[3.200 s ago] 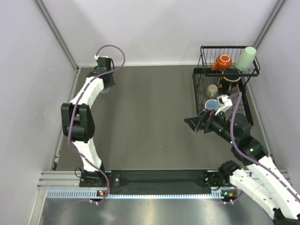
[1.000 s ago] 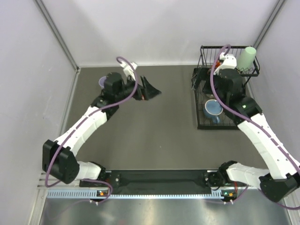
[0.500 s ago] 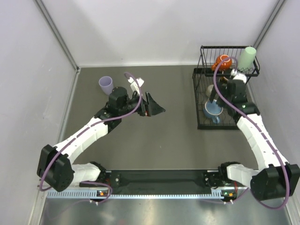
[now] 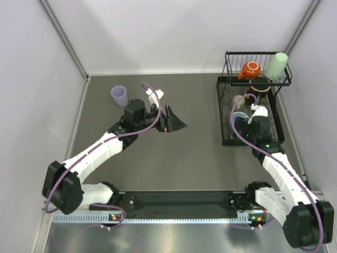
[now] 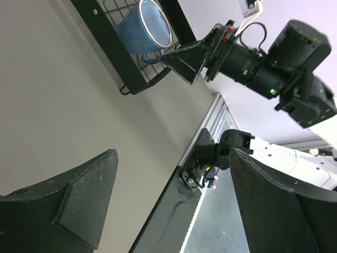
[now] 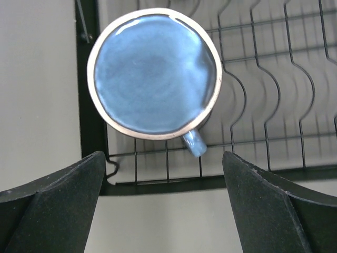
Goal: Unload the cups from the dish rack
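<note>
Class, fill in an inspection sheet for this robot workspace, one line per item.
Surface: grey table.
Job's things: lavender tumbler on the table; blue mug, orange mug, green tumbler and beige mug in the dish rack.
Clutter: nothing seen.
Grippers: left gripper open, empty, over the table; right gripper open above the blue mug.
Cables: purple cable along each arm.
Surroundings: pale walls; metal rail at the near edge.

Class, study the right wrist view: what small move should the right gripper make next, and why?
Probably lower the right gripper straight down. Its jaws stand open above the upright blue ceramic mug, not touching it, and the mug sits in the black wire dish rack.
</note>
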You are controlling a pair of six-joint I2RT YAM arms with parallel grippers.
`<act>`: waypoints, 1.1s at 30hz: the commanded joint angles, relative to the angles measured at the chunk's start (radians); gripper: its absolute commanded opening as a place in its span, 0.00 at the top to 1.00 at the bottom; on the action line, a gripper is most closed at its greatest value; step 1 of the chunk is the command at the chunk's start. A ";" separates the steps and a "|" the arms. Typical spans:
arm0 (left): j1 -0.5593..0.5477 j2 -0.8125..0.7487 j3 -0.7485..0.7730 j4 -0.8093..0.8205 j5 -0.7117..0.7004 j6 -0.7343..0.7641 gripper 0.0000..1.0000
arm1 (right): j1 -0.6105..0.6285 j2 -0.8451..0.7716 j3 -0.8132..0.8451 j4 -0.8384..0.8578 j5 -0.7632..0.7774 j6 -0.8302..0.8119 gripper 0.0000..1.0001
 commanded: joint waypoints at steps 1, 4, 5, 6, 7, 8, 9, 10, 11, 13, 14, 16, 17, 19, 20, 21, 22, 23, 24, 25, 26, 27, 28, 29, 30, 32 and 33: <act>-0.008 -0.012 0.005 0.053 -0.004 0.001 0.09 | -0.017 -0.034 -0.057 0.193 -0.034 -0.094 0.07; -0.011 -0.020 0.005 0.040 -0.018 0.004 0.09 | -0.038 -0.016 -0.065 0.229 -0.038 -0.106 0.08; -0.011 -0.021 0.001 0.040 -0.019 -0.001 0.09 | -0.043 0.009 -0.062 0.233 -0.044 -0.107 0.09; -0.012 -0.021 0.001 0.040 -0.021 -0.004 0.09 | -0.044 0.022 -0.059 0.232 -0.050 -0.114 0.09; -0.015 -0.021 0.000 0.040 -0.019 -0.011 0.09 | -0.050 0.036 -0.057 0.238 -0.052 -0.117 0.10; -0.017 -0.018 -0.002 0.041 -0.016 -0.014 0.09 | -0.055 0.039 -0.062 0.241 -0.054 -0.118 0.10; -0.019 -0.018 -0.002 0.040 -0.015 -0.015 0.09 | -0.066 0.041 -0.067 0.259 -0.066 -0.123 0.10; -0.020 -0.018 -0.003 0.040 -0.012 -0.018 0.09 | -0.073 0.040 -0.080 0.272 -0.075 -0.123 0.11; -0.020 -0.018 -0.003 0.038 -0.009 -0.018 0.09 | -0.083 0.038 -0.088 0.285 -0.101 -0.120 0.11; -0.020 -0.024 -0.003 0.030 -0.012 -0.015 0.09 | -0.109 0.044 -0.109 0.328 -0.122 -0.120 0.11; -0.020 -0.027 -0.003 0.027 -0.018 -0.013 0.09 | -0.115 0.049 -0.111 0.330 -0.132 -0.118 0.11; -0.020 -0.032 -0.002 0.026 -0.022 -0.011 0.09 | -0.118 0.064 -0.113 0.335 -0.159 -0.118 0.12; -0.019 -0.035 0.000 0.026 -0.025 -0.011 0.09 | -0.118 0.069 -0.113 0.338 -0.176 -0.120 0.13; -0.020 -0.035 0.003 0.021 -0.022 -0.011 0.09 | -0.148 0.081 -0.114 0.341 -0.192 -0.117 0.14; -0.020 -0.032 0.005 0.021 -0.022 -0.013 0.09 | -0.149 0.087 -0.114 0.350 -0.205 -0.109 0.15; -0.020 -0.032 0.005 0.021 -0.021 -0.013 0.09 | -0.150 0.092 -0.116 0.351 -0.208 -0.109 0.15; -0.020 -0.029 0.005 0.021 -0.021 -0.013 0.09 | -0.150 0.098 -0.119 0.357 -0.216 -0.106 0.16; -0.020 -0.029 0.005 0.021 -0.021 -0.011 0.09 | -0.149 0.101 -0.125 0.377 -0.225 -0.098 0.17; -0.020 -0.027 0.005 0.023 -0.019 -0.011 0.09 | -0.149 0.104 -0.131 0.385 -0.225 -0.097 0.17; -0.020 -0.026 0.006 0.021 -0.019 -0.011 0.09 | -0.150 0.110 -0.139 0.393 -0.221 -0.094 0.19; -0.020 -0.023 0.008 0.023 -0.018 -0.013 0.09 | -0.149 0.112 -0.143 0.399 -0.221 -0.092 0.20; -0.020 -0.021 0.008 0.021 -0.016 -0.015 0.09 | -0.150 0.116 -0.146 0.411 -0.230 -0.092 0.21; -0.020 -0.020 0.009 0.023 -0.016 -0.015 0.09 | -0.150 0.122 -0.154 0.419 -0.236 -0.092 0.22; -0.020 -0.017 0.011 0.023 -0.019 -0.016 0.09 | -0.150 0.125 -0.152 0.419 -0.239 -0.098 0.24; -0.020 -0.017 0.011 0.021 -0.021 -0.016 0.09 | -0.150 0.127 -0.151 0.420 -0.241 -0.100 0.25; -0.020 -0.012 0.011 0.021 -0.024 -0.018 0.09 | -0.149 0.135 -0.149 0.419 -0.244 -0.104 0.29; -0.020 -0.010 0.011 0.021 -0.025 -0.016 0.09 | -0.149 0.136 -0.149 0.422 -0.244 -0.103 0.30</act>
